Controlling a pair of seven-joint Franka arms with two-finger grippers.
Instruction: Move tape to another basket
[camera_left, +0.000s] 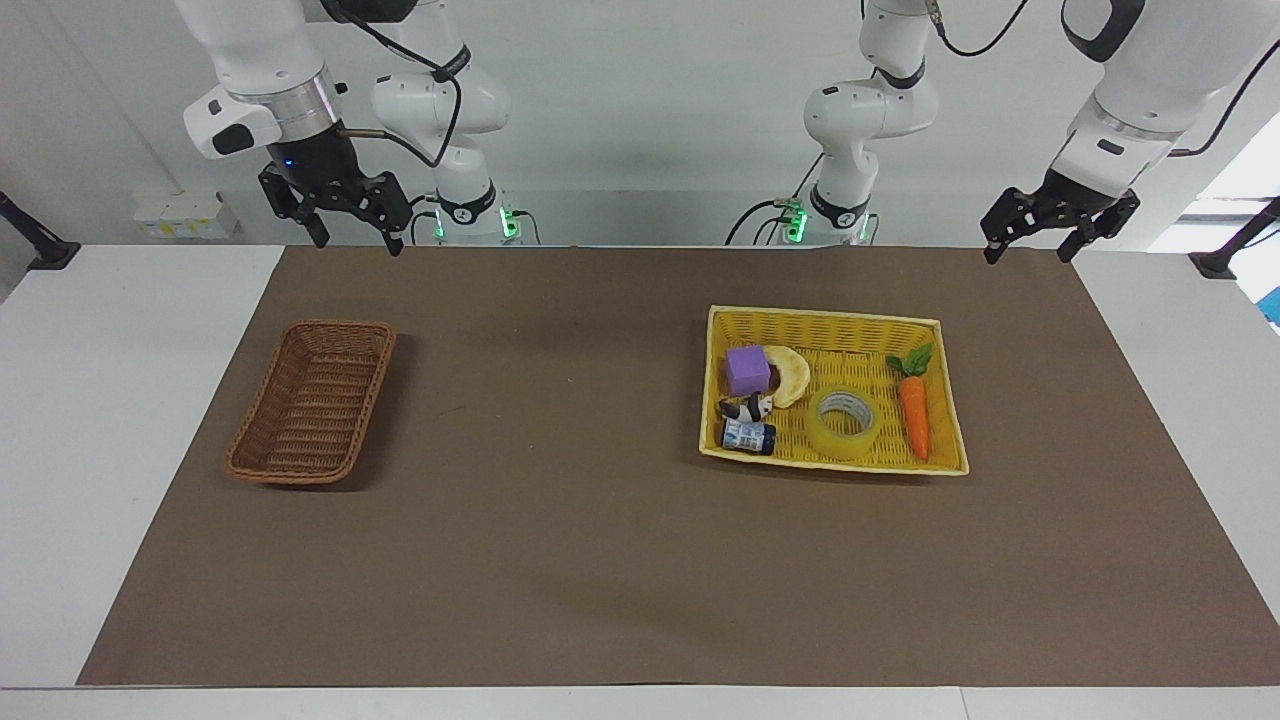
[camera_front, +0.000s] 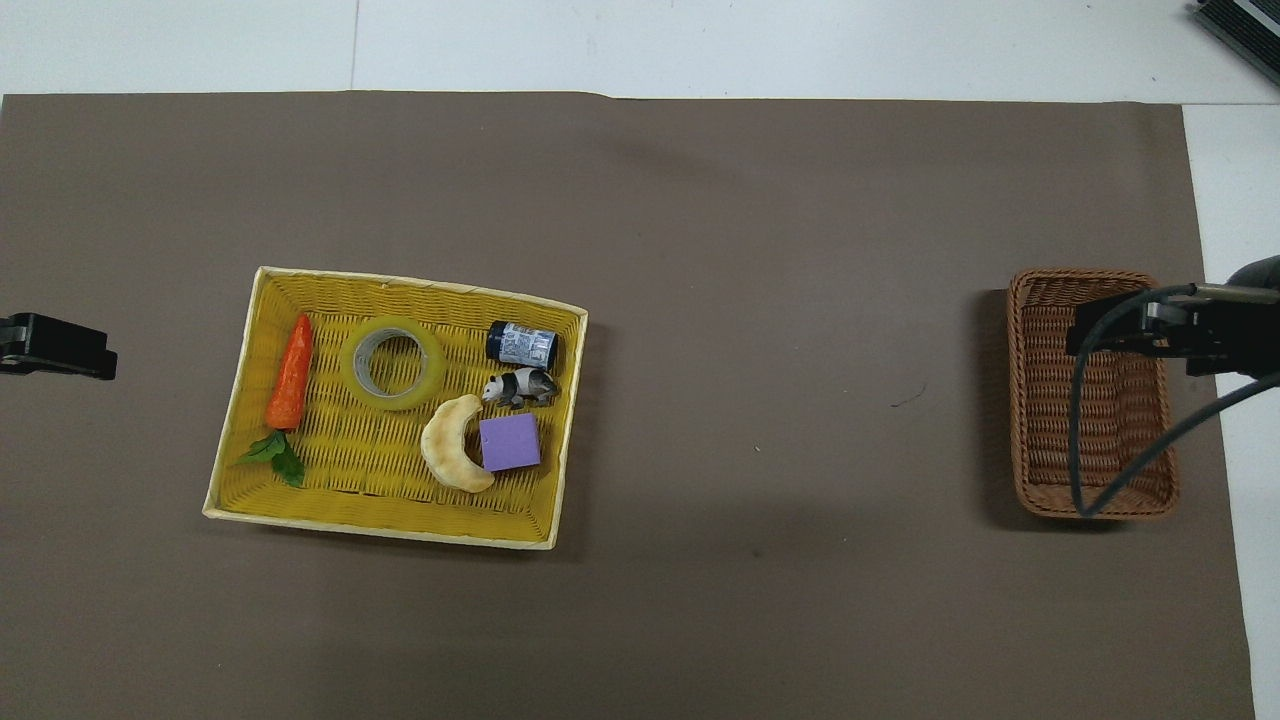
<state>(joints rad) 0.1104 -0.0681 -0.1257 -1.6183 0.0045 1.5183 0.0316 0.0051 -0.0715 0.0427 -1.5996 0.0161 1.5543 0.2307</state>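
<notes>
Tape (camera_left: 843, 423) lies flat in yellow tray (camera_left: 835, 318); brown basket (camera_left: 312, 400) stands well apart. Left gripper (camera_left: 1030, 250) and right gripper (camera_left: 356, 240): raised, jaws wide apart, holding nothing.

yellowish tape (camera_left: 843, 421), dark-brown woven basket (camera_left: 312, 401), bright yellow woven tray (camera_left: 930, 461), orange carrot (camera_left: 914, 415).

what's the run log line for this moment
tape: in yellow basket, untouched | brown basket: nothing in it | left gripper: open, raised, waiting | right gripper: open, raised, waiting
</notes>
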